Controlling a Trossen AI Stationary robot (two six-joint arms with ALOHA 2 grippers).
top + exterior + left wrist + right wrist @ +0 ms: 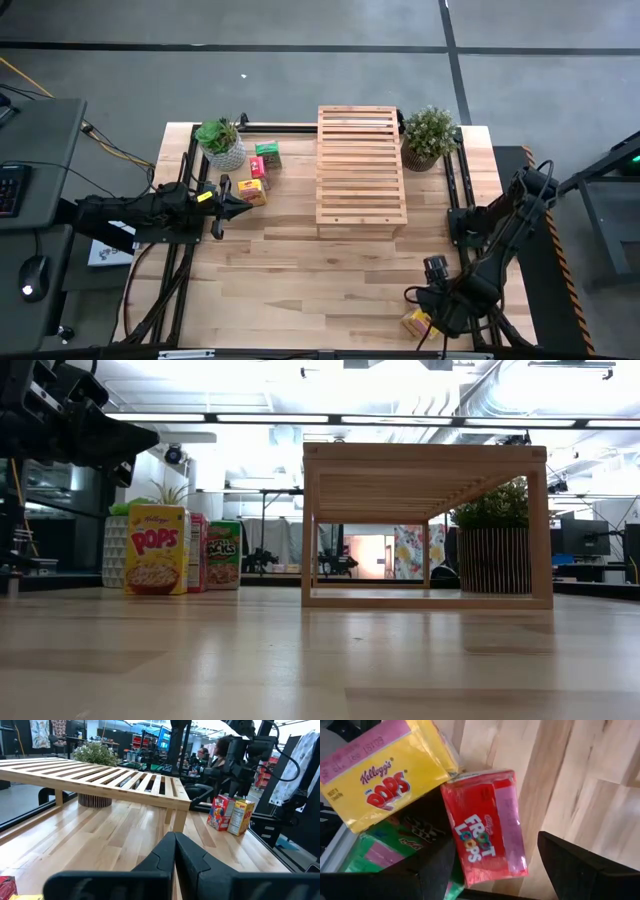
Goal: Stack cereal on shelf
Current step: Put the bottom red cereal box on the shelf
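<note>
The light-wood slatted shelf [360, 165] stands on its legs at the table's far middle. Three cereal boxes, yellow [155, 550], red [195, 552] and green [223, 554], stand left of it. My left gripper [240, 203] hovers shut beside the yellow box [252, 192]. Near the table's near right corner lie three more boxes: yellow [385, 780], red [485, 825] and green [375, 852]. My right gripper [497, 842] is open there, one finger on each side of the red box. My right gripper comes at the red box [470, 850] from above with its fingers [435, 870] on either long side. The finger on the right in the right wrist view does not touch it yet; I cannot tell whether the other one touches it. The box rests against the yellow and green boxes.
Two potted plants stand at the far edge, one left of the shelf [222, 142] and one right of it [428, 135]. Bare tabletop [330, 280] stretches between the arms, in front of the shelf. People and desks show in the room beyond.
</note>
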